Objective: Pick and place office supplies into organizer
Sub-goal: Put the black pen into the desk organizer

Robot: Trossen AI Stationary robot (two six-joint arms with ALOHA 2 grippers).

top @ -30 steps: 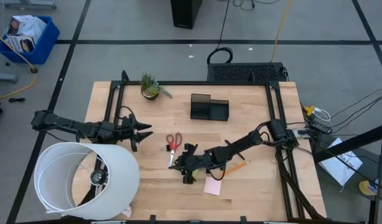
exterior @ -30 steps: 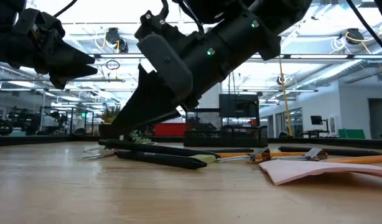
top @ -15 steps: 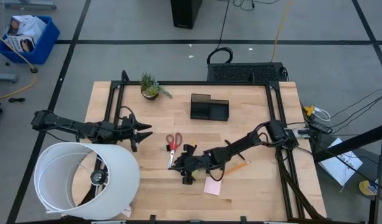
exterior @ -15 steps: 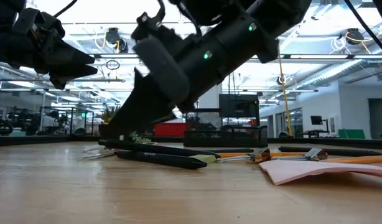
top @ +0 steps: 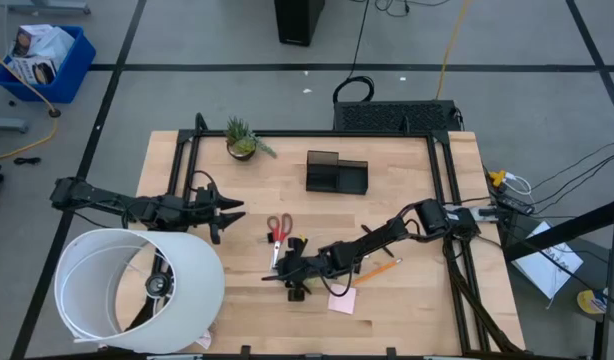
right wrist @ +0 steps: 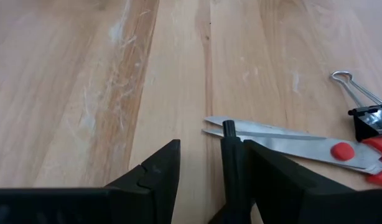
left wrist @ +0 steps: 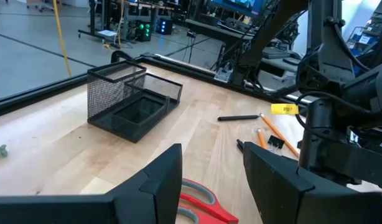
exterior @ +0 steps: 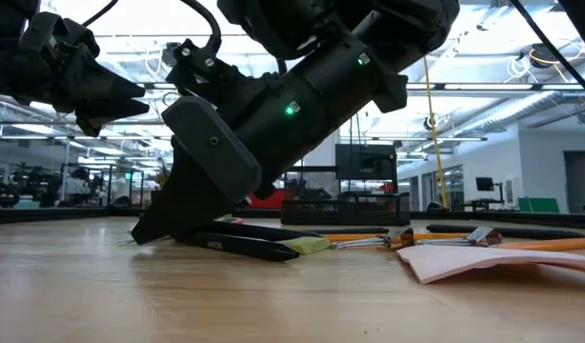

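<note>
The right arm stretches low across the table from its right edge toward the middle, its right gripper [top: 290,277] tilted down with fingertips at the tabletop, fingers [right wrist: 155,171] parted. The left arm reaches in from the left side, its left gripper [top: 230,211] raised above the surface, fingers [left wrist: 157,177] apart.

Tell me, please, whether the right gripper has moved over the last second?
Yes. In the high view the right gripper has slid toward the table's near edge, farther from the organizer, past the scissors.

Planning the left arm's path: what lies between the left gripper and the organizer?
High view: bare wood between the left gripper and organizer; scissors lie just off that line.
</note>
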